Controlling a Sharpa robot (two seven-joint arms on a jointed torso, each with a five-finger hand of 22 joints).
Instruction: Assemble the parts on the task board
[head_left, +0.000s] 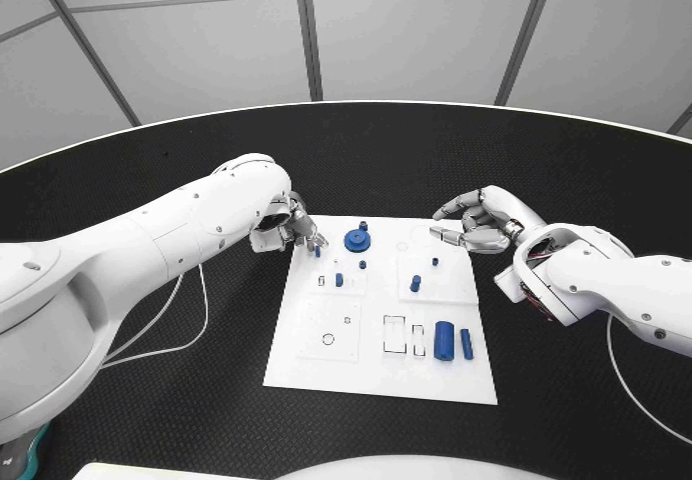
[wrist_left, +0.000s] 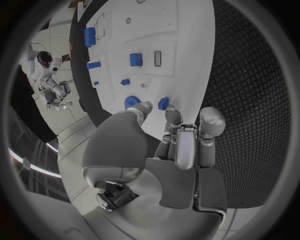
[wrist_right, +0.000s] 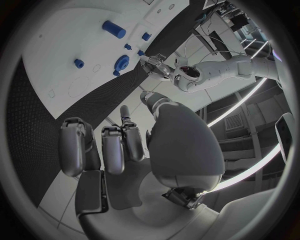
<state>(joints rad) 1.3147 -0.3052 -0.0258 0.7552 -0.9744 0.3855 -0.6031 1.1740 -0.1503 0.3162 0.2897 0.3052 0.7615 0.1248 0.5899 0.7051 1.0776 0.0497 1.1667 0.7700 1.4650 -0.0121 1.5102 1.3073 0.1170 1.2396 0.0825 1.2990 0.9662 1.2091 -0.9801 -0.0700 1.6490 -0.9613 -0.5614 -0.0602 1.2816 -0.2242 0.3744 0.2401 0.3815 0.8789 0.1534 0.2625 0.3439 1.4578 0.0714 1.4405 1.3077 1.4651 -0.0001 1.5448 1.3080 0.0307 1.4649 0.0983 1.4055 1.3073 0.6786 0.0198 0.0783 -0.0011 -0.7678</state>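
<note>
The left hand (head_left: 284, 226) works at the white board's (head_left: 378, 375) upper-left corner, fingertips touching a small blue peg (wrist_left: 163, 103); grip uncertain; seating it probably comes next; the right hand (head_left: 480, 222) hovers, fingers curled, empty.

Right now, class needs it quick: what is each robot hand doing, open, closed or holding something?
Left hand: open, fingertips at the task board's far left corner, holding nothing.
Right hand: nearly closed, fingers curled, empty.

A round black table (head_left: 173, 400) with a fine textured surface carries two things directly — the white task board (head_left: 378, 375), lying flat at its centre, and a grey-and-teal object at the near left edge.
</note>
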